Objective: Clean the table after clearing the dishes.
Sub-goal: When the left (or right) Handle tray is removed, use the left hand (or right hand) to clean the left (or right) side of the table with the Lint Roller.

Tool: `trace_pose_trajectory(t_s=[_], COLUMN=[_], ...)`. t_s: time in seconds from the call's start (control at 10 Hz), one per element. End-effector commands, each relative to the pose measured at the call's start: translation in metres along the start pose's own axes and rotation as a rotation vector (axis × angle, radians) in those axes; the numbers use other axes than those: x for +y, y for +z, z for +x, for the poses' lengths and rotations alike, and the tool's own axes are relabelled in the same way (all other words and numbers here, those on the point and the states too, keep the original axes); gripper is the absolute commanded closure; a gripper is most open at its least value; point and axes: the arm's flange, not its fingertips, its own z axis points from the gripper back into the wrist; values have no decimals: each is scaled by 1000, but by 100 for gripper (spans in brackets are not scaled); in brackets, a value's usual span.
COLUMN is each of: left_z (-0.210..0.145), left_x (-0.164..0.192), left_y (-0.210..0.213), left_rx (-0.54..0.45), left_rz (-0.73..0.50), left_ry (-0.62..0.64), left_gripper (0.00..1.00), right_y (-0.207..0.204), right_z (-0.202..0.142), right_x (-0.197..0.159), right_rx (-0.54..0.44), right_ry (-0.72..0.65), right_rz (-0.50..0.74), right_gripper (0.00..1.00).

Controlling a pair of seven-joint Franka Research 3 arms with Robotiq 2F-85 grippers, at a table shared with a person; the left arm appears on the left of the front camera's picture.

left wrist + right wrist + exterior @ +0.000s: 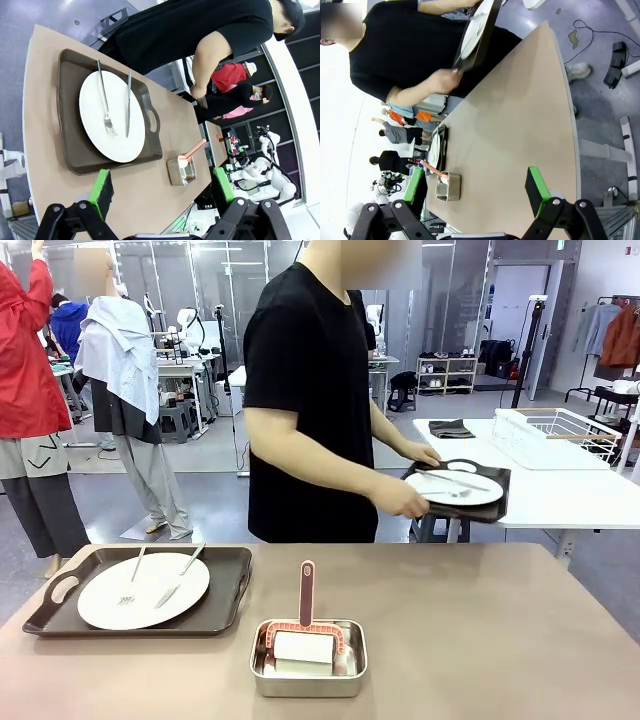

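1. Fingers (101, 187) of the left gripper (162, 189): are standing wide apart at the bottom of the left wrist view, gripping and touching nothing, hovering over the table (42, 150).
2. Fingers (538, 189) of the right gripper (476, 190): are likewise standing fully apart at the bottom of the right wrist view, holding nothing, over bare tabletop.
3. Table, beige-brown: is filling the lower half of the front view.
4. Tray (235, 585), dark brown: is lying at lower left on the table, carrying a white plate (145, 595) with fork (133, 575) and knife (180, 578) on it.
5. Steel pan (308, 680): is sitting at lower centre, holding a pink-handled roller (306, 590).
6. Second tray (478, 508) with second plate (455, 490): a person in a black shirt is gripping it with both hands (400, 498) at right centre, at the edge of a white table (570, 495); whether it is resting there cannot be told.
7. Room: a wire basket (560, 430) and a dark cloth (450, 427) are lying on the white table.
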Motion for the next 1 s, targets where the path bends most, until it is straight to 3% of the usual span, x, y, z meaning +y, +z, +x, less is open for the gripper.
trace_pose_trajectory(t_s=[0.0,0.3,0.7,0.9], left_z=[-2,-2,-2,-2], left_x=[0,0,0,0], left_y=[3,3,3,3], left_rx=[-2,-2,-2,-2], left_rz=[-10,-10,-10,-10], left_ry=[-13,-13,-13,-13], left_gripper=[0,0,0,0], right_y=[1,0,-170,-259], right_z=[0,0,-5,-68], right_x=[1,0,141,193], right_rx=[15,0,366,602], right_ry=[5,0,512,738], right_rz=[-5,0,-77,-90], right_gripper=[0,0,0,0])
